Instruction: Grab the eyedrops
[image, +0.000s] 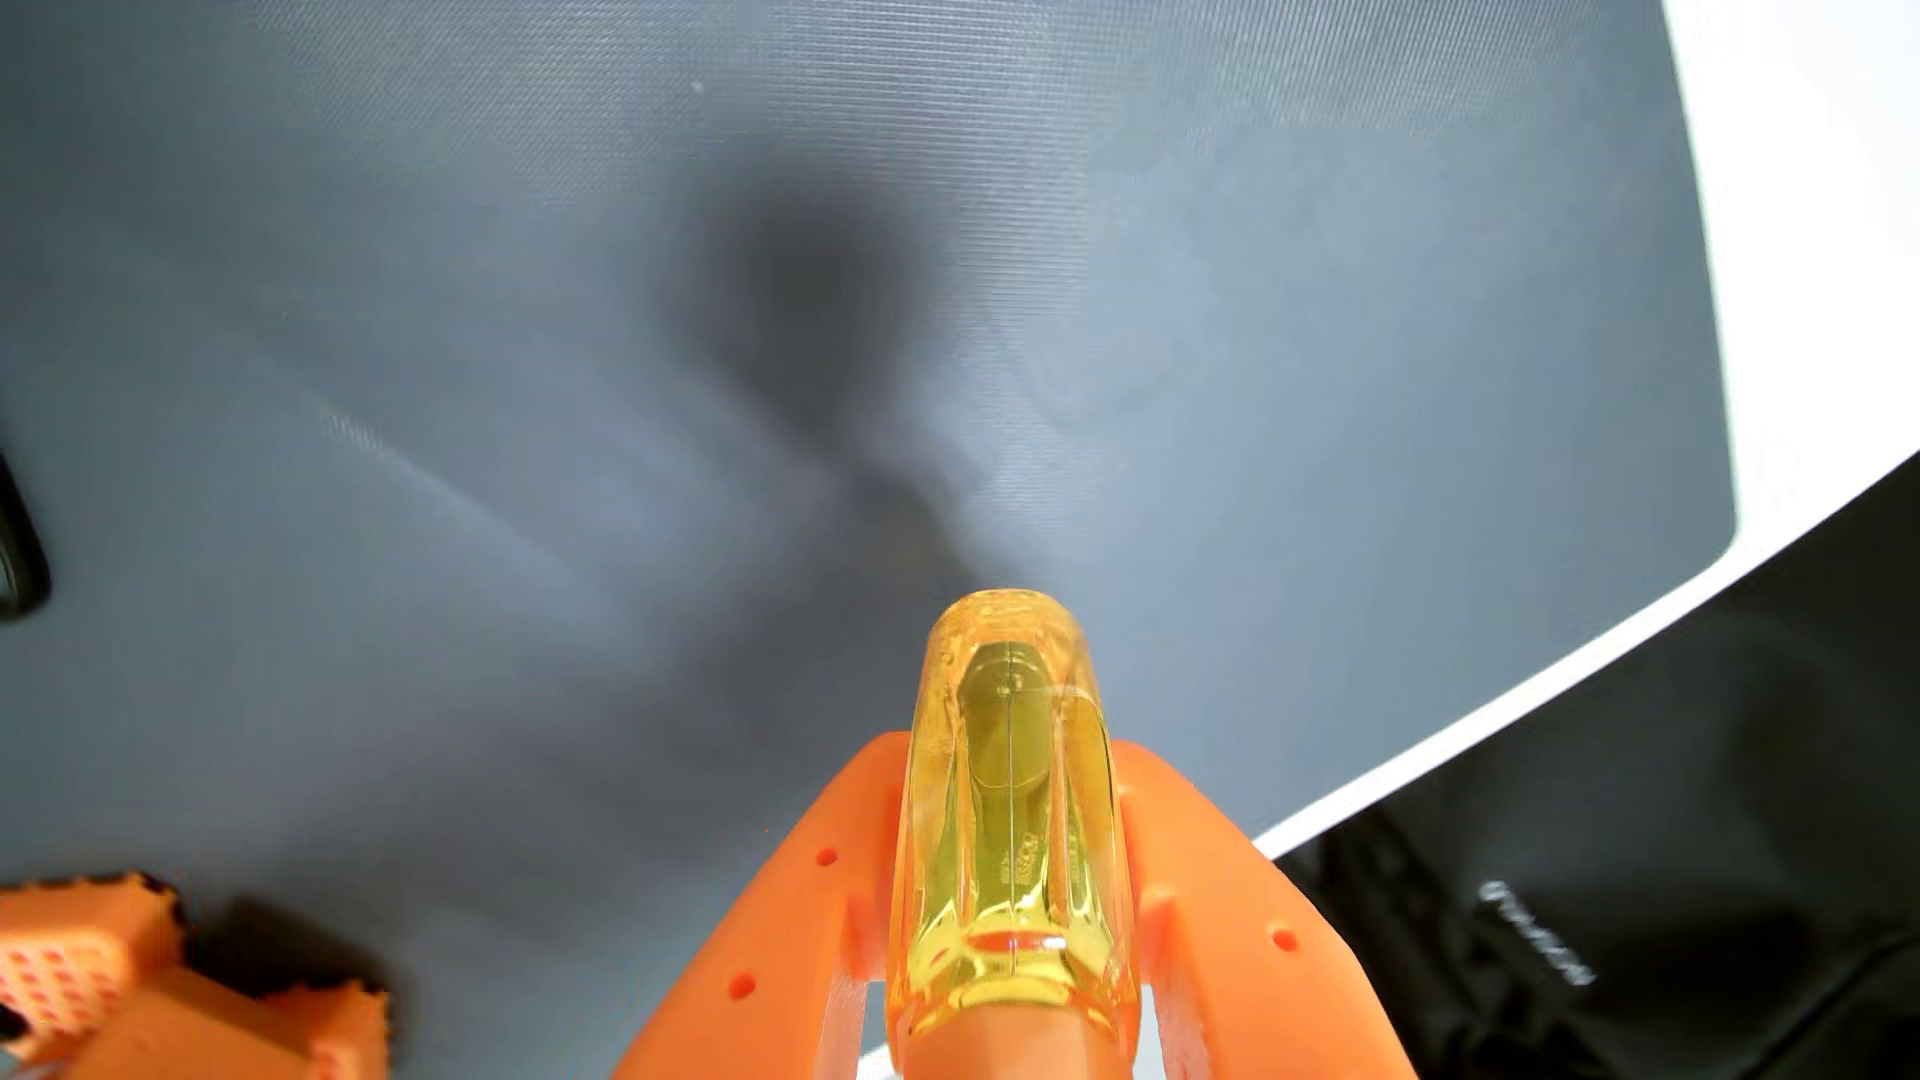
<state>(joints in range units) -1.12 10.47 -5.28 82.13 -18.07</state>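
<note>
Gripper: the orange two-finger gripper (1003, 768) enters the wrist view from 6 o'clock, its fingers clenched on the eyedrops bottle from either side.
Eyedrops: the clear yellow eyedrops bottle (1003, 820) sits between the two fingers, running from the bottom edge up toward the middle of the frame, its rounded end pointing toward 12 o'clock and reaching past the fingertips.
Left finger: the orange finger (790, 914) presses the bottle's side at about 7 o'clock; small round holes show on its face.
Right finger: the other orange finger (1226, 893) presses the opposite side at about 5 o'clock.
Surface: a grey woven mat (520, 312) spreads behind the bottle, with a soft dark shadow toward 12 o'clock of the bottle's tip.
Mat edge: a white table (1808, 260) borders the mat at 2 to 3 o'clock.
Corner: an orange foam-like block (156, 997) lies at 8 o'clock, well apart from the gripper.
Beyond the table: a black bag-like thing (1662, 883) at 4 o'clock, its printed lettering too blurred to read.
</note>
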